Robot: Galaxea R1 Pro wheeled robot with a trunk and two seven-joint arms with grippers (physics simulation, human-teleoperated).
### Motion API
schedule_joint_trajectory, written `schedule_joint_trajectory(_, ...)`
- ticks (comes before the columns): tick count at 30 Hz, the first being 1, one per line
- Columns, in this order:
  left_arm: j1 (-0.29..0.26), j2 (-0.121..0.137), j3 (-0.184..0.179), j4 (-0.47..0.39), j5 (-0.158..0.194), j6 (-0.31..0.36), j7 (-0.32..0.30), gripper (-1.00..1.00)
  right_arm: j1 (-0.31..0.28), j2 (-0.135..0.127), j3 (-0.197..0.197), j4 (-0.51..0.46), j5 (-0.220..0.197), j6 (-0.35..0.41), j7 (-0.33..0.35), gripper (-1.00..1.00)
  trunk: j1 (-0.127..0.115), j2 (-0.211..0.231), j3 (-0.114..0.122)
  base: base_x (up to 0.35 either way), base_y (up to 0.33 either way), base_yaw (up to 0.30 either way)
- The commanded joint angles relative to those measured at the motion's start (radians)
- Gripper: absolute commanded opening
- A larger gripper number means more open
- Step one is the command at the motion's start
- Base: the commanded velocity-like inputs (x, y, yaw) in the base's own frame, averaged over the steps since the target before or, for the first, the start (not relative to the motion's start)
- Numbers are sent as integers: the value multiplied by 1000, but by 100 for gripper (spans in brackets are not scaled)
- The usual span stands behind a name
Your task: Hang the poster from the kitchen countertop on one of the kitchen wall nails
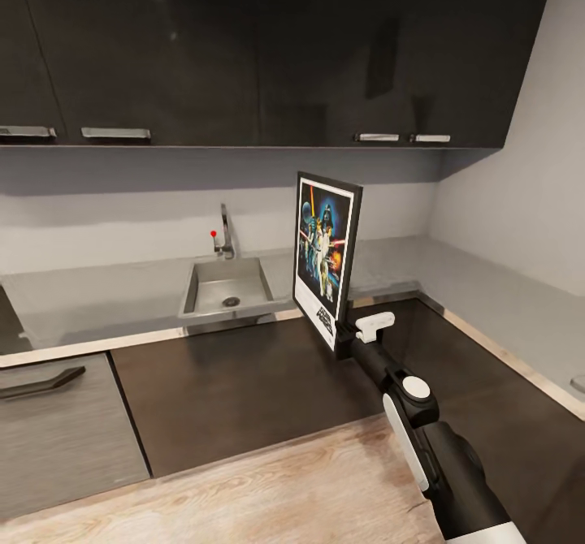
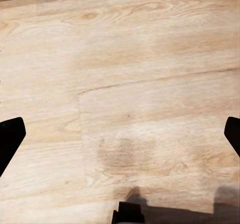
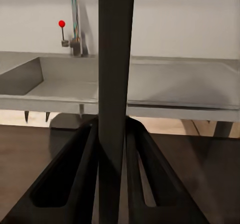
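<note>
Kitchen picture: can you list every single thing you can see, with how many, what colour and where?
poster: one, black frame, white border, colourful figures on dark blue; held upright off the worktop, in front of it
kitchen countertop: one, grey, L-shaped along the back and right walls
sink: one, steel, set into the countertop
tap: one, steel with a red-tipped lever, behind the sink
upper cabinets: a row, glossy black with silver handles, above the countertop
lower cabinets: dark brown, below the countertop; a grey drawer front at the left
floor: light wood planks
right gripper: one, black fingers shut on the poster's edge
left gripper: one, black fingers wide apart, over the floor
</note>
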Motion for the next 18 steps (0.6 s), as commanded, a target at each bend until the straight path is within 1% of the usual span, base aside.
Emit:
schedule_joint_trajectory(1,0,0,1,-1,0,-1,0,100,0,0,-1,-1,-4,6,5,-100,-4,7,2,0,0,0)
schedule_joint_trajectory(18,0,0,1,-1,0,-1,0,100,0,0,-2,-4,-4,6,5,-100,-69,126,56,0,0,0)
